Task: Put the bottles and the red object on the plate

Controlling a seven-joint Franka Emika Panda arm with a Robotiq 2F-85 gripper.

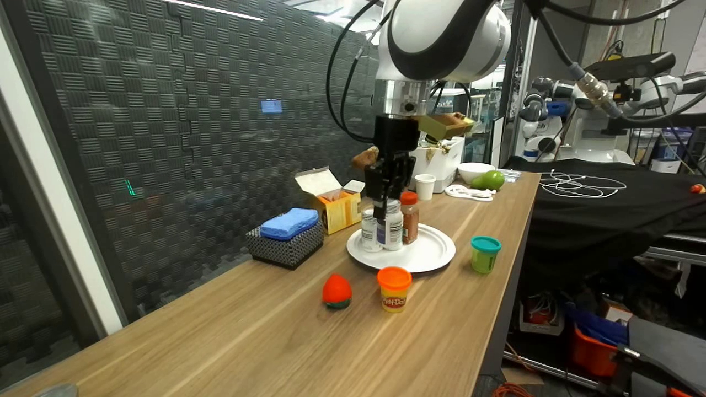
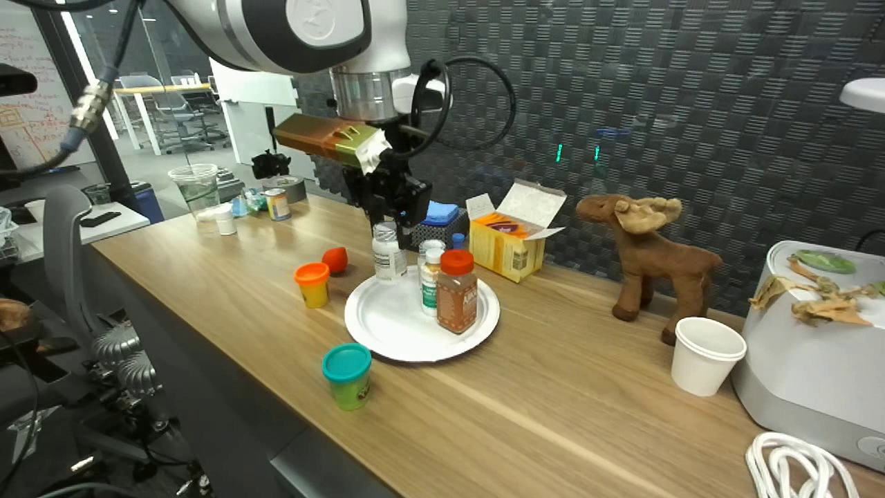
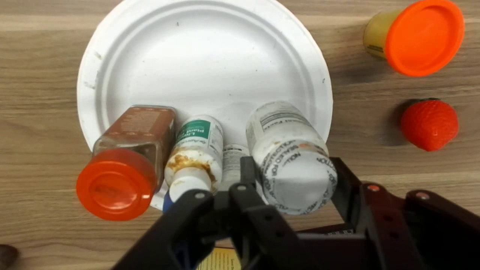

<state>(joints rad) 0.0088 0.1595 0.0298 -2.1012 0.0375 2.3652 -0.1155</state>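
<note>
A white pill bottle [image 3: 287,153] is gripped by the pincer [image 3: 293,174] at one side of a white plate [image 3: 202,71] holding a red-capped spice bottle [image 3: 125,165] and green-labelled bottle [image 3: 197,150]. A red strawberry [image 3: 430,125] sits beside the plate on the counter [image 2: 553,394].

The black claw [image 3: 293,169] bears round screw heads [image 3: 242,187]; above it come a silvery collar [image 1: 400,99], black-banded white arm [image 1: 430,27] and looping dark cables [image 1: 329,77].
</note>
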